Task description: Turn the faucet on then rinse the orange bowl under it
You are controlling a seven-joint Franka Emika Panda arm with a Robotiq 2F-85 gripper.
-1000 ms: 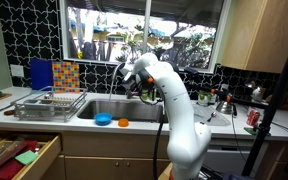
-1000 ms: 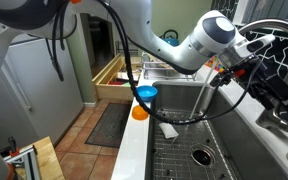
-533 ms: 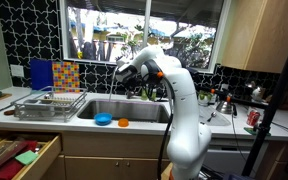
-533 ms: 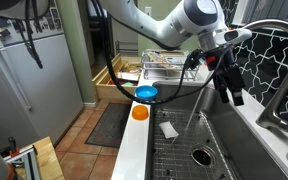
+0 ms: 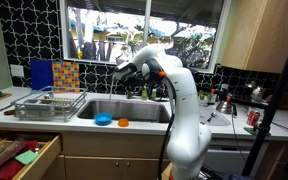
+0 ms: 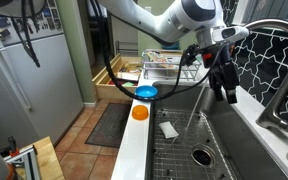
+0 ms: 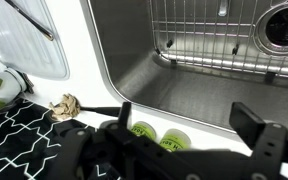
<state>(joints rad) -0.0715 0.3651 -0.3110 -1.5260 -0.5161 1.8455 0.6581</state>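
Wrist view: gripper [image 7: 182,110] clear of faucet [image 6: 269,23]

Jaws wide, nothing held; arm [image 5: 179,90] has swung away and now hangs over the sink [image 7: 164,80]. Orange bowl [image 6: 139,113] untouched on the sink's front rim, beside blue bowl [image 6: 145,93]. Probably bowl pickup next.

The white arm [image 6: 179,20] extended in from the upper left with black cables looped around it. Its dark claw [image 6: 224,88] hung fingers-down over the sink [image 6: 234,140], near the arched faucet [image 6: 284,90] at the right; how far the fingers were spread could not be told. The orange bowl [image 6: 139,113] sat on the white tabletop [image 6: 134,150] at the sink's edge, the larger blue bowl [image 6: 146,93] just beyond it. A wire grid [image 6: 174,160] lay on the sink floor around the drain [image 6: 201,156], and a dish rack [image 6: 164,65] stood farther back.
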